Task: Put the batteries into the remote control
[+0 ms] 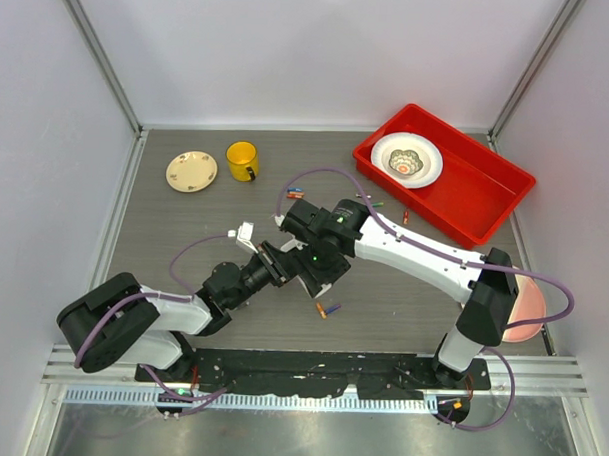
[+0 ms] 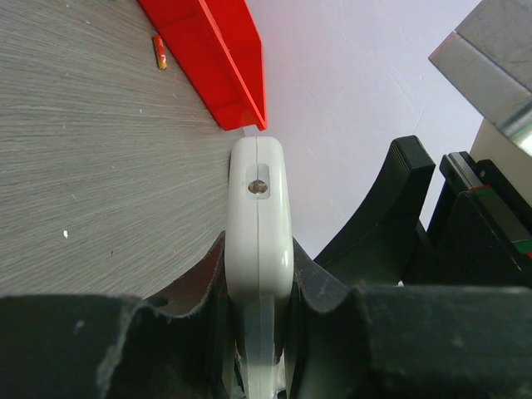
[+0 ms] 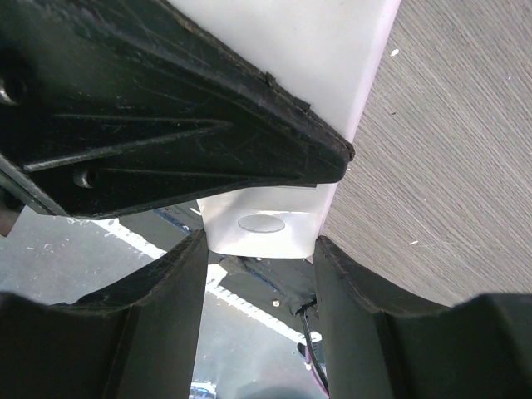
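Two robot arms in white shells and black joints, left arm (image 1: 233, 283) with a bulky black shoulder, right arm (image 1: 414, 254) long and white, lilac cables (image 1: 316, 171) looping along both, small green lights (image 1: 337, 218) near the wrists, scuffed matte-black jaws.

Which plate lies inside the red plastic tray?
The white scalloped plate with a patterned centre; the cream plate beside the yellow cup and the pink plate lie on the grey table.

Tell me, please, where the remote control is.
Centre of left wrist view: the remote control, edge-on in the left gripper, red tray beyond, its other end in the right gripper.
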`<action>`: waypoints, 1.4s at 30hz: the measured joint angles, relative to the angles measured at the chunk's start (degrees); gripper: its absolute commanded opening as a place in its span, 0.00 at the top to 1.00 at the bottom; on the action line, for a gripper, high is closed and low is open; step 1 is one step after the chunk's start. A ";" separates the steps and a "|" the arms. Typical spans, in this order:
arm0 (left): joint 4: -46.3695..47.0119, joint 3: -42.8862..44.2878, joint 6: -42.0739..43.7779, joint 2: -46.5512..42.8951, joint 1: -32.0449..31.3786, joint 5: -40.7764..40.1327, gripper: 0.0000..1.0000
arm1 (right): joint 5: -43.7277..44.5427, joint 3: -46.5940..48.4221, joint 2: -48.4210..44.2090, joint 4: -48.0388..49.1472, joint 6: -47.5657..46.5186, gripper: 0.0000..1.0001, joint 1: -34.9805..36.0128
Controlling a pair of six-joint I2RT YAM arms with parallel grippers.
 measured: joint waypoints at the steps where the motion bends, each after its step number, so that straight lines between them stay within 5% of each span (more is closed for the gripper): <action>1: 0.00 0.00 0.00 0.02 0.00 -0.02 1.00 | 0.00 0.00 0.00 0.00 0.02 0.68 -0.02; 17: 0.09 0.00 -0.35 0.02 0.00 -0.26 1.00 | -0.07 -0.55 -0.76 0.44 0.68 0.42 -0.20; 24: 1.31 0.00 -1.25 0.02 -0.28 0.52 1.00 | 0.37 -0.70 -0.76 1.70 1.31 0.22 -0.74; 42: 2.91 0.00 -1.60 1.81 -0.57 1.55 1.00 | 0.00 1.99 -2.80 3.65 2.36 0.13 -1.55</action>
